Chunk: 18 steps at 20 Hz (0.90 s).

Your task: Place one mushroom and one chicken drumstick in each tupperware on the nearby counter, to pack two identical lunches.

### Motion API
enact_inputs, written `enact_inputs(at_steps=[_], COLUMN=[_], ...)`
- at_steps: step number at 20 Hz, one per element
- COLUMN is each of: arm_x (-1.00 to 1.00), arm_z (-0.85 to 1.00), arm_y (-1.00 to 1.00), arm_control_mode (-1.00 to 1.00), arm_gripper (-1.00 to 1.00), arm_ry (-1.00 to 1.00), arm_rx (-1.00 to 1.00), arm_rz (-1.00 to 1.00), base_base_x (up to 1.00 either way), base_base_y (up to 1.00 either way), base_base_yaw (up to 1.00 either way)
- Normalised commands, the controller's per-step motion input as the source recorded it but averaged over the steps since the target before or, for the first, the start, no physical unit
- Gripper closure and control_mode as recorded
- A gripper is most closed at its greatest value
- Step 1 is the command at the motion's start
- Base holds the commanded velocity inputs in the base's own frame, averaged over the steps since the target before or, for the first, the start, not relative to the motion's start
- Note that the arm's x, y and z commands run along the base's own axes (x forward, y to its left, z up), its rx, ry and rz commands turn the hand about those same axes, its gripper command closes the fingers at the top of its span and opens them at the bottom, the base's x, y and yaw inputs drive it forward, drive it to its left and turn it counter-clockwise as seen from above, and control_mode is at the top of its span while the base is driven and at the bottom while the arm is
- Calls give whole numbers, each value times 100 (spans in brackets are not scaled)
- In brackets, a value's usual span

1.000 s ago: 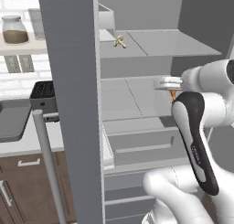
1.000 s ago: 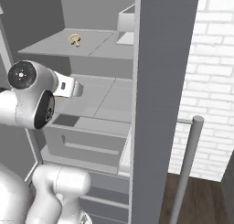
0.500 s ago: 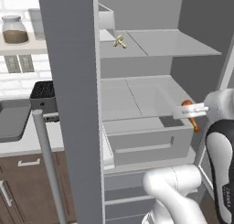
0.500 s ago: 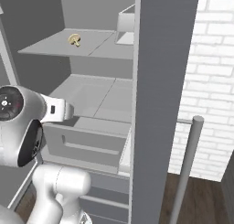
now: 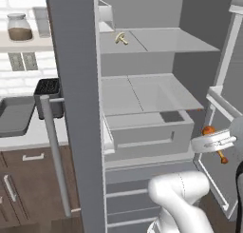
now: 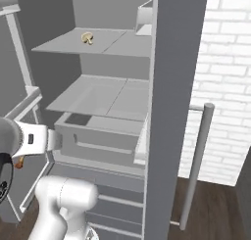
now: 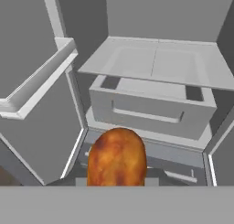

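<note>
A chicken drumstick [image 5: 207, 131] hangs in front of the open fridge at the right, bulbous end up and thin bone tip down. My gripper [image 5: 213, 142] is shut on it, level with the pulled-out drawer. The hand view has the orange-brown drumstick [image 7: 116, 155] close at the bottom, hiding the fingertips. An orange bit of the drumstick [image 6: 19, 161] peeks out under my hand. One mushroom [image 5: 121, 37] [image 6: 87, 37] lies on the fridge's top shelf. What looks like a darker grey tupperware [image 5: 10, 117] sits on the counter [image 5: 33, 138] at the far left.
The fridge door [image 5: 73, 84] stands open between the fridge and the counter, with its long bar handle [image 5: 54, 151]. A black toaster [image 5: 47, 90] stands on the counter behind it. A drawer [image 5: 147, 132] is pulled out under the middle shelf. Jars stand on a wall shelf [image 5: 21, 34].
My gripper has carried the drumstick from the middle shelf's height down and to the right, out in front of the fridge. The mushroom has stayed put.
</note>
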Motion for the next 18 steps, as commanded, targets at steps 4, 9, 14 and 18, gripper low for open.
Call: enact_inputs(at_steps=[4,9,14,18], arm_x=[0,0,0,0], arm_z=[0,0,0,0], arm_y=[0,0,0,0], arm_control_mode=[100,100,100,100], arm_gripper=[100,100,100,100], arm_ry=[0,0,0,0], arm_rx=[0,0,0,0], arm_rz=[0,0,0,0], base_base_x=[-100,-72,-8,13], base_base_y=[25,61,88,82], base_base_yaw=[3,38,69,67])
